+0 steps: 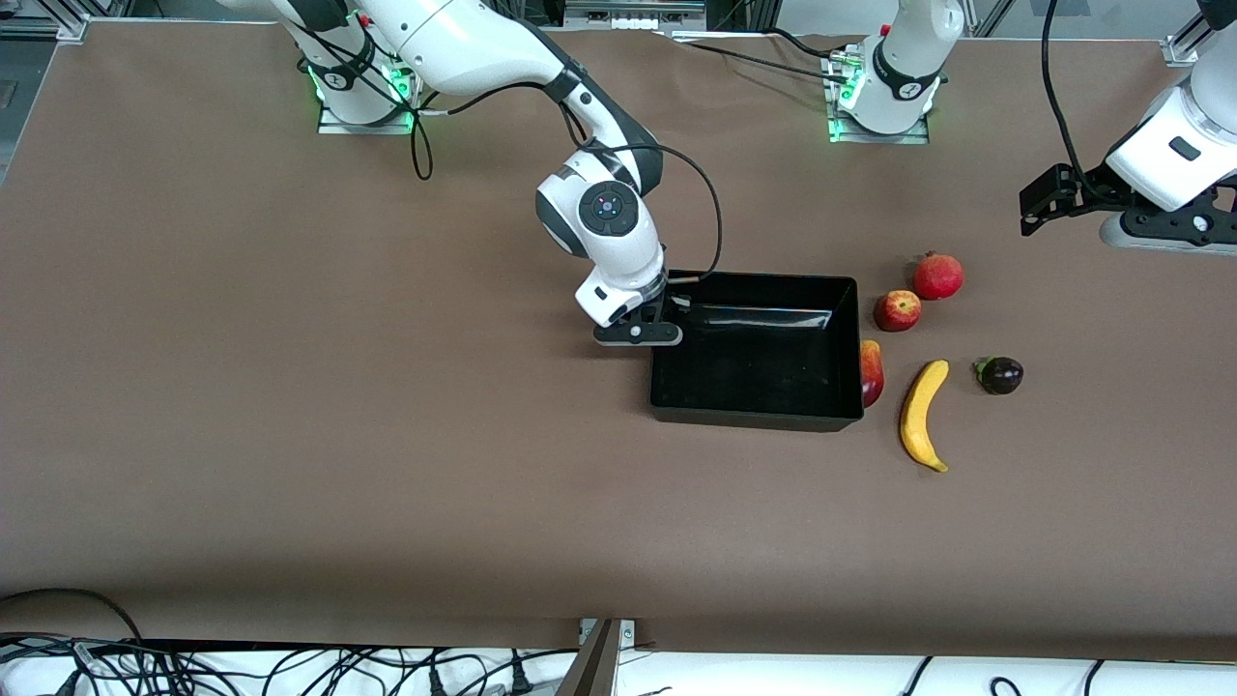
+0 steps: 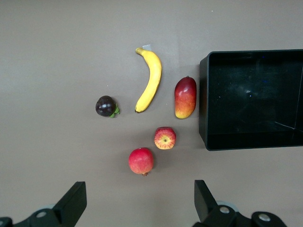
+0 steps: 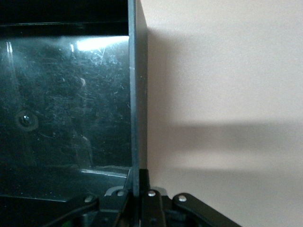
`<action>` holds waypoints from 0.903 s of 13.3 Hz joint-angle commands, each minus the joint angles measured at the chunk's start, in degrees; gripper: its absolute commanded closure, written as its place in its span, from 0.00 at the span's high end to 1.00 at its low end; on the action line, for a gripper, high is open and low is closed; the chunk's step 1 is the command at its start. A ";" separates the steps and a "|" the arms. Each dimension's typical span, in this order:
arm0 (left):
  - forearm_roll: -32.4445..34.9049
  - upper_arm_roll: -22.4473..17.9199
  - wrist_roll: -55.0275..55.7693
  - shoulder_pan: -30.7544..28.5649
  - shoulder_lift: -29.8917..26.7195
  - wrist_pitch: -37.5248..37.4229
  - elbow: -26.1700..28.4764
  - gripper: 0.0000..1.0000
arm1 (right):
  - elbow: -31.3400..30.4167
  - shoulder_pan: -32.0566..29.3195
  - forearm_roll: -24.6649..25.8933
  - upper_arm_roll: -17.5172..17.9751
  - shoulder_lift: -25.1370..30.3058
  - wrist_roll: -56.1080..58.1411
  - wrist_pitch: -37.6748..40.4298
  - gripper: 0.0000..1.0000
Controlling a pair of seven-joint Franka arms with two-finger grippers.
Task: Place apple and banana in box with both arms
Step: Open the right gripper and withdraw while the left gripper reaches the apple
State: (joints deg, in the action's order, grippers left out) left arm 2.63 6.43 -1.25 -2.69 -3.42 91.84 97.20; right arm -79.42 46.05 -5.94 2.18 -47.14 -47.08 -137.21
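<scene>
The box (image 1: 756, 398) was seen near the middle of the table, and nothing lay inside it. The right gripper (image 1: 640, 333) was clamped shut on the box's wall at the right arm's end; in the right wrist view the thin black wall (image 3: 135, 94) ran straight down between the closed fingers (image 3: 124, 193).

The left gripper (image 1: 1039, 205) hung in the air over bare table at the left arm's end, at about two o'clock from the fruit group. Its fingers (image 2: 71, 203) were spread wide and nothing was held.

All the fruit lay on the table toward the left arm's end of the box. The apple (image 1: 897, 310) was found just beside the box's corner, with a plain red round fruit (image 1: 938, 275) at its one o'clock, near it but apart. A red-and-yellow mango-like fruit (image 1: 872, 372) lay against the box's wall. The banana (image 1: 923, 415) was placed beside that fruit, at about five o'clock from the apple. A dark purple fruit (image 1: 1000, 375) sat at the banana's two o'clock.
</scene>
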 commanded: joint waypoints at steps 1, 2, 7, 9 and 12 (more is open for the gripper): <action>0.54 0.25 0.11 0.14 0.70 -1.22 -1.66 1.00 | 2.07 0.98 -1.09 -0.51 -2.26 -0.65 -1.13 0.00; 0.54 0.25 0.11 0.14 0.70 -1.22 -1.66 1.00 | 2.16 0.98 -1.09 -0.51 -2.26 -0.82 -1.13 0.10; 0.54 0.25 0.20 0.14 0.70 -1.22 -1.66 1.00 | 3.48 1.42 -1.00 -0.86 -1.56 -0.91 -0.34 1.00; 0.54 0.25 0.20 0.14 0.70 -1.22 -1.66 1.00 | 4.09 0.63 -0.48 -1.82 0.98 -0.13 4.47 1.00; 0.45 1.38 -0.58 0.23 2.96 -2.09 -1.40 1.00 | 5.59 -1.56 -0.56 -7.16 9.05 5.12 14.05 1.00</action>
State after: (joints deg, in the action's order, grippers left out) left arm 2.63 6.74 -1.33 -2.61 -3.20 91.55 97.22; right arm -73.29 46.16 -6.10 -2.18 -44.72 -45.91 -129.45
